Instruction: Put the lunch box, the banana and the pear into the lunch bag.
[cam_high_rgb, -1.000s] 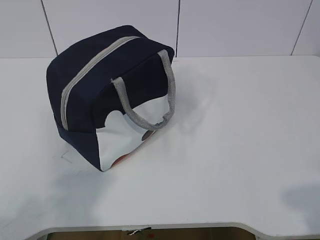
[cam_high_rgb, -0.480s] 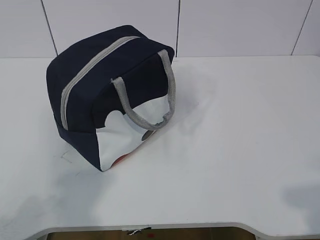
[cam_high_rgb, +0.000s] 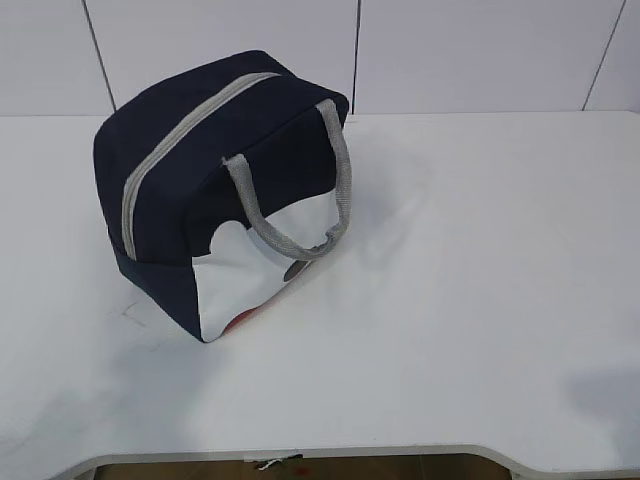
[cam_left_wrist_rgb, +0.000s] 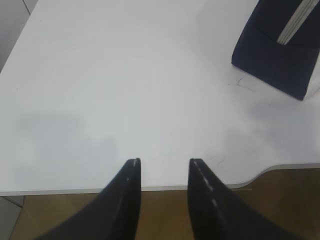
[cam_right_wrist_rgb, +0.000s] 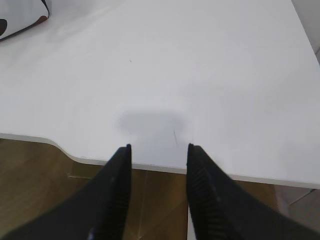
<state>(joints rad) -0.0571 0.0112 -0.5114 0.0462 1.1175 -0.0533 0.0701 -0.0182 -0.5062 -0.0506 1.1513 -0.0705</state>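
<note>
Lunch bag (cam_high_rgb: 215, 190): stands on the white table (cam_high_rgb: 470, 300), at about 10 o'clock from the table's middle in the exterior view; grey zipper (cam_high_rgb: 180, 135) runs closed along its top, a grey handle (cam_high_rgb: 300, 195) hangs on the near side.
Bag vs left pincer (cam_left_wrist_rgb: 164, 162): bag corner at about 1 o'clock, well apart.
Bag vs right pincer (cam_right_wrist_rgb: 158, 147): bag edge at about 11 o'clock, well apart.
Left pincer: partly parted, empty, above the table's near edge.
Right pincer: partly parted, empty, touching nothing.
</note>
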